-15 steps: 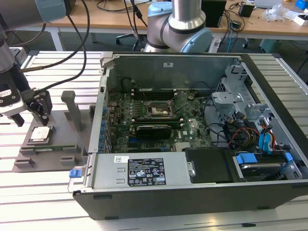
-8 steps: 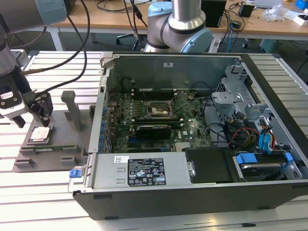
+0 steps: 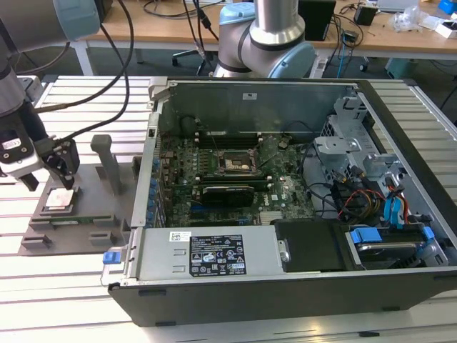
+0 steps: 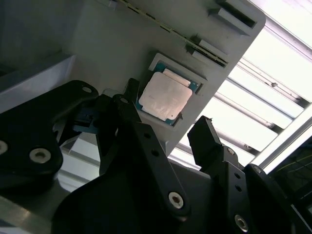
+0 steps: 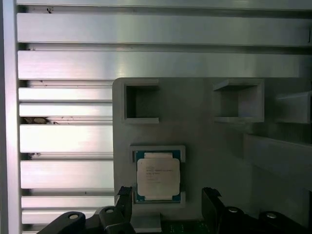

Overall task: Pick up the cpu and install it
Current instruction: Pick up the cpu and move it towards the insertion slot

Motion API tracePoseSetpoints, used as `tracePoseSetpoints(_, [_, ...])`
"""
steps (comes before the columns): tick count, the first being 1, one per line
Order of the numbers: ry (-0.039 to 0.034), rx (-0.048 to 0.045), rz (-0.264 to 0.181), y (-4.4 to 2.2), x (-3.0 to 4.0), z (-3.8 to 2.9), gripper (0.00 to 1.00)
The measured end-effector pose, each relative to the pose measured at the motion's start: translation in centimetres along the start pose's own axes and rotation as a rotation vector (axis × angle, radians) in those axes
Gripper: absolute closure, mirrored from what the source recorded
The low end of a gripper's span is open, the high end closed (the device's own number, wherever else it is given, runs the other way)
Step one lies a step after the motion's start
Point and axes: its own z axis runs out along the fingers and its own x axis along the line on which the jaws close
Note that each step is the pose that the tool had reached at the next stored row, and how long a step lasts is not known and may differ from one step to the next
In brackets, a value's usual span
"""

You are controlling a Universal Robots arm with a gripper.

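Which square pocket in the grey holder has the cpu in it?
The pocket closest to the gripper holds the cpu; the two farther pockets are empty.

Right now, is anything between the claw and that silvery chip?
Nothing. In both wrist views the open claw hangs over the cpu with only bare air between.

My pincer [image 3: 51, 175] hangs at the exterior view's left, pointing down. Its two black fingers [image 4: 146, 141] are spread wide, with nothing clamped between their tips. In both wrist views the fingertips stand well apart. My wrist [image 3: 13, 89] rises straight above the pincer. The grey joint [image 3: 264, 36] with pale blue caps further back seems to be my shoulder.
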Motion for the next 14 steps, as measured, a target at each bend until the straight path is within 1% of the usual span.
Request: tracePoseSetpoints(14, [0.0, 0.0, 0.0, 0.02, 0.0, 0.64, 0.32])
